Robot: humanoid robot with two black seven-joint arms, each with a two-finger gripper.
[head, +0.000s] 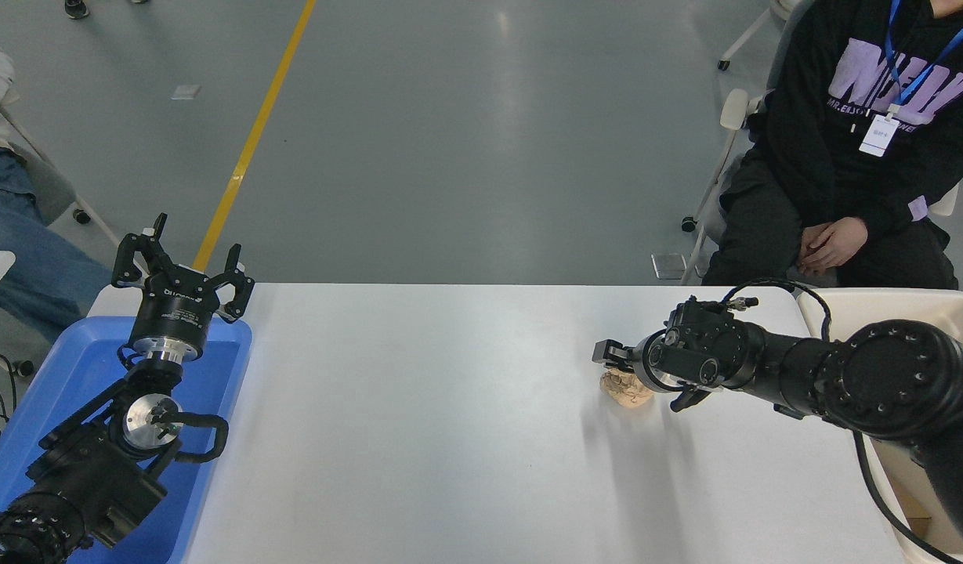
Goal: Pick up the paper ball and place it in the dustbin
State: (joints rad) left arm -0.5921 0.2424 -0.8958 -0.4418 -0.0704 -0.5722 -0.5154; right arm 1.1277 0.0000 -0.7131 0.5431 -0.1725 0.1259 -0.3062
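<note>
The tan-brown crumpled paper ball lies on the white table, right of centre. My right gripper comes in from the right, open, with its fingers on either side of the ball; its body hides the ball's right part. The cream-beige dustbin stands at the table's right edge, mostly hidden behind my right arm. My left gripper is parked open at the lower left, over the blue tray.
A shallow bright-blue tray sits on the table's left end under my left arm. A person in a black hoodie sits at the far right, hands in the lap. Another person's leg in jeans shows at the left edge.
</note>
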